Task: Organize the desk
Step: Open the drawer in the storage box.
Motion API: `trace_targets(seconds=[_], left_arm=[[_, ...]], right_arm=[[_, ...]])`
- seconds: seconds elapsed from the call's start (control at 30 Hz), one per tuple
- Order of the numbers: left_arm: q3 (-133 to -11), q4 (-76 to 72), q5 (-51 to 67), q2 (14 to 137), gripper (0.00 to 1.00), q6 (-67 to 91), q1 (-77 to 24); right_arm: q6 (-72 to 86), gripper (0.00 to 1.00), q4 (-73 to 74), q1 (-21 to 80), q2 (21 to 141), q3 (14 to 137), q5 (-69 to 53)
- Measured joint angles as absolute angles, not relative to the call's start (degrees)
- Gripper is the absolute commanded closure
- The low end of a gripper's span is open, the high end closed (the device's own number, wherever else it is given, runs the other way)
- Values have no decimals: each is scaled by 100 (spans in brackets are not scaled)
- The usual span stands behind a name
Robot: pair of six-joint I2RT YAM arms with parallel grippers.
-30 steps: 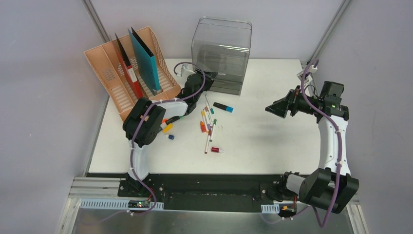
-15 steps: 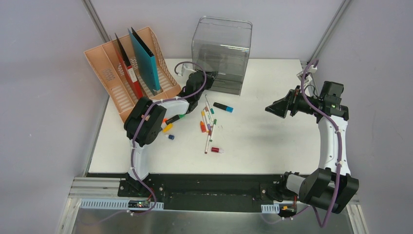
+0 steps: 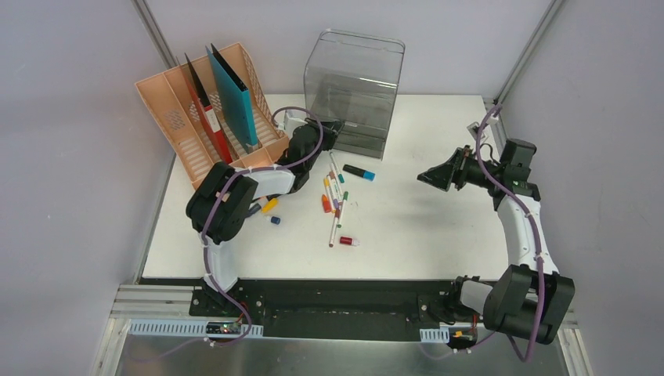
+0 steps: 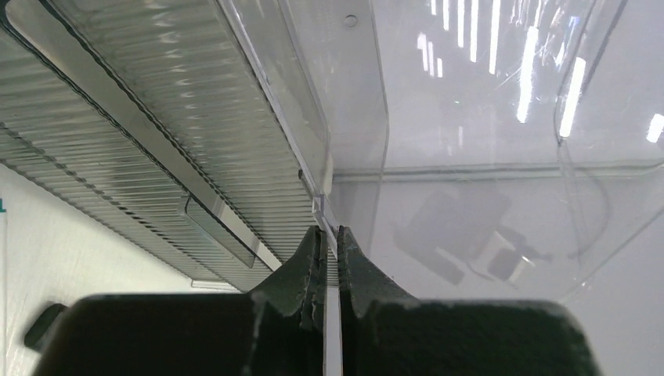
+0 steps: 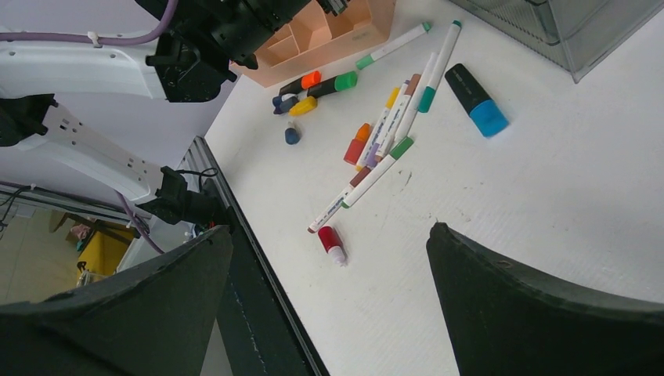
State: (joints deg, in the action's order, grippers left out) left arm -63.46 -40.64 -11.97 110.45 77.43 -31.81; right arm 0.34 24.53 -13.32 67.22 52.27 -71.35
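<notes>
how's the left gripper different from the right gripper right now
The left gripper is shut, pinching a thin clear edge of the grey drawer box; the right gripper is wide open and holds nothing. The left gripper is up against the box at the desk's far side; the right gripper hangs above the desk, right of the scattered markers. Both are black two-finger grippers.

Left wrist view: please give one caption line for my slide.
Left gripper shut on a thin edge of the clear drawer box.

Bright even light, soft shadows on the desk, streaky glare on the clear box
</notes>
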Motion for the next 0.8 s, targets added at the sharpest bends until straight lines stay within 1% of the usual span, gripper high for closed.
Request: trace_targets(seconds=[0.13,0.4,0.6,0.8], left_arm=[[-6114,-4156,-1146,10822,100,7736,-3183],[-5994,-4147,-926,10608,100,7703,-3181],[-5852,-4143,-781,10333,100,7658,-3179],[-5754,-4080,-685,10012,100,7520,-3179]], right_arm=[[515,1,1688,-1081,6709,4960,-7065],[1055,1,491,-458,6816,4960,-6761],[1562,1,-51,250,7452,5391,-6040],[2401,1,-906,436,8278,5889,-5382]])
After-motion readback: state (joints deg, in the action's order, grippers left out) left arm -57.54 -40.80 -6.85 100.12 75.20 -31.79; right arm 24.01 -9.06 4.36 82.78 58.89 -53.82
